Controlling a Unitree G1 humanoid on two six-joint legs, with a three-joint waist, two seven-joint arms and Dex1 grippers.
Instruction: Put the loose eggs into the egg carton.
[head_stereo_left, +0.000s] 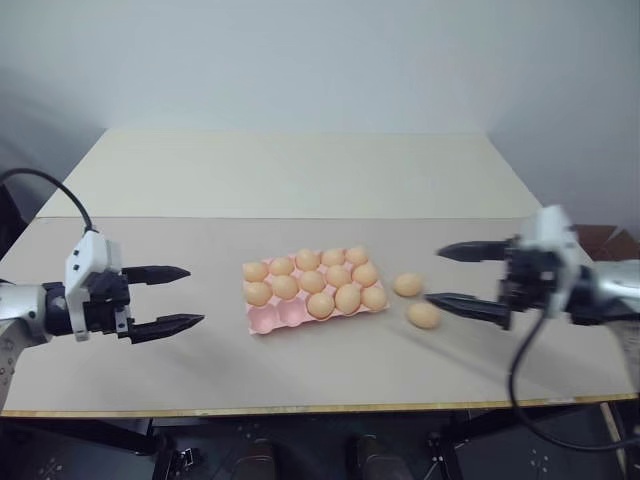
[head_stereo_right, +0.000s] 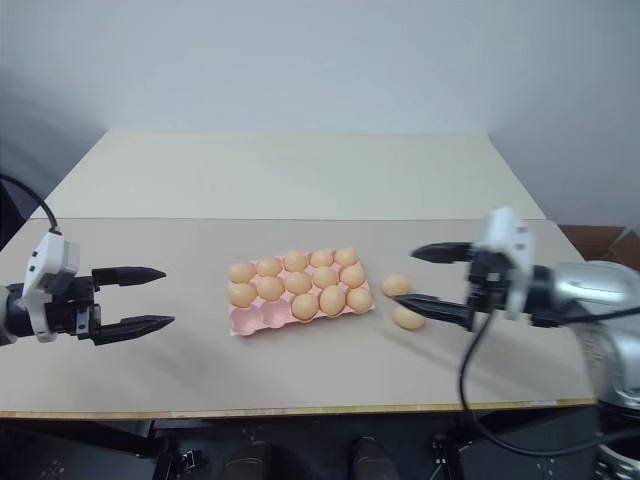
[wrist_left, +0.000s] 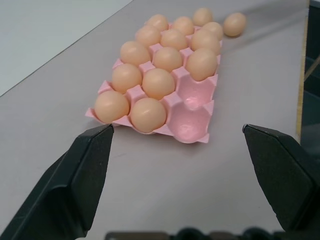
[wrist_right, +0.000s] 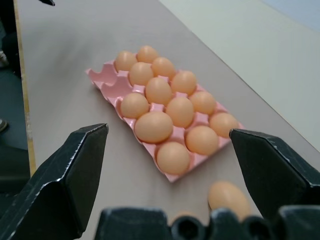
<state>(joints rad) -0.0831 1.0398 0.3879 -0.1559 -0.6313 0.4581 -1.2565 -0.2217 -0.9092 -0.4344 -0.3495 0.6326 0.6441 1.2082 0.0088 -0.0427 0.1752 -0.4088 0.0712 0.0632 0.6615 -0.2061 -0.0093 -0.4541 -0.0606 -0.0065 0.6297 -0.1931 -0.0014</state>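
Plainly, right gripper (head_stereo_left: 462, 277) stood wide open, empty, beside two loose eggs (head_stereo_left: 408, 285) on the table (head_stereo_left: 300, 180). Left gripper (head_stereo_left: 180, 297) likewise open, empty. Egg carton (head_stereo_left: 262, 320) lay between them, two near-left cups vacant.

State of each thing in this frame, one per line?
egg carton: flat on table, thirteen cups filled, two near-left cups empty.
loose eggs: two, on table right of carton.
left gripper: open, holding nothing.
right gripper: open, holding nothing, beside the loose eggs.
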